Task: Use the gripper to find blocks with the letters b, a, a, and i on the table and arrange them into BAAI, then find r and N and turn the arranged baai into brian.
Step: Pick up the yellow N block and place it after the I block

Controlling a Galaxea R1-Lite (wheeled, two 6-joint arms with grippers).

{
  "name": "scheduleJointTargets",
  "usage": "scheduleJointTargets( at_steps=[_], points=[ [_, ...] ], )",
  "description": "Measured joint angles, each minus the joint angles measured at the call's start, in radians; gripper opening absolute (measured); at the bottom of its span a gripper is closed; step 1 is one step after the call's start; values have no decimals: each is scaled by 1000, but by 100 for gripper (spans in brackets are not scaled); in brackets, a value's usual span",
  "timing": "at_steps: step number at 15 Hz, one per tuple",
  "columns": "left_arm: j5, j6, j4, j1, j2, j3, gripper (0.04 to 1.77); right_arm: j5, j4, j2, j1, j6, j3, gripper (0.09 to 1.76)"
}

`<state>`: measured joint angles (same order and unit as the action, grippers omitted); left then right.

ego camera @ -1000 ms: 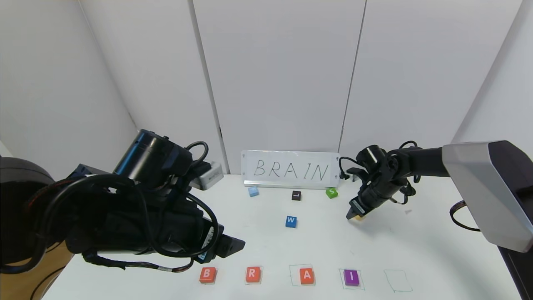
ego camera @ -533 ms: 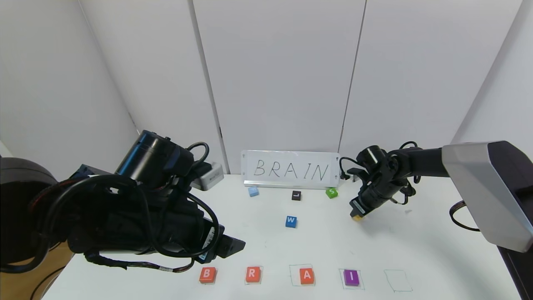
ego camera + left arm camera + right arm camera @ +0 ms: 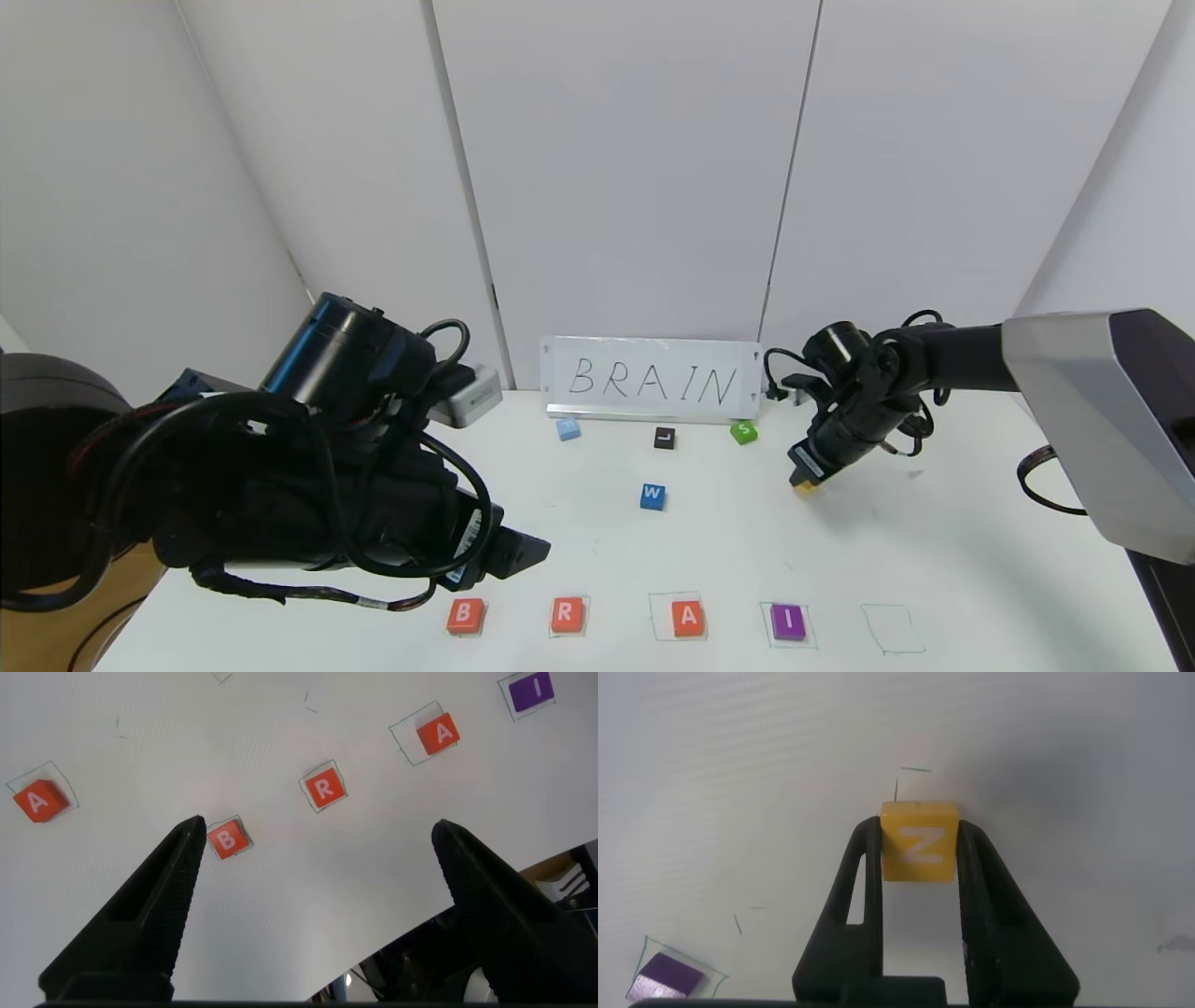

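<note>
Yellow N [image 3: 919, 841] pinched in right gripper [image 3: 919, 849] fingers | left gripper [image 3: 313, 863] fingers wide

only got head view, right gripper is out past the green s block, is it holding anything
Observer: Yes. The right wrist view shows the right gripper shut on a small yellow square block with a white N.
Operator: left one open?
Observer: The left gripper is wide open, with nothing between its fingers.
Operator: i only count one a
Observer: The left wrist view shows a second orange-red square A block, beyond the orange-red B block.
</note>
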<state>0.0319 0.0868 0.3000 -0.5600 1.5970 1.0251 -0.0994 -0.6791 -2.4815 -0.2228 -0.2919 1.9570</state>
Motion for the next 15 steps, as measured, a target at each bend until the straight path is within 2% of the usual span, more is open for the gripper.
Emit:
scheduleJointTargets(
  at_steps=[4, 7, 10, 12, 15],
  points=[
    [0, 0, 0, 0, 0, 0, 172, 12, -121, 103, 18, -8, -27, 53],
    [0, -9, 1, 0, 0, -1, 172, 16, -117, 214, 46, -76, -168, 53],
    [0, -17, 1, -2, 0, -8, 172, -2, 52, 326, 67, -179, -378, 53],
    [0, -19, 3, -9, -2, -13, 172, -53, 185, 400, 79, -307, -540, 53],
    [-1, -48, 2, -20, -18, -28, 172, -119, 250, 479, 104, -518, -689, 53]
  ],
)
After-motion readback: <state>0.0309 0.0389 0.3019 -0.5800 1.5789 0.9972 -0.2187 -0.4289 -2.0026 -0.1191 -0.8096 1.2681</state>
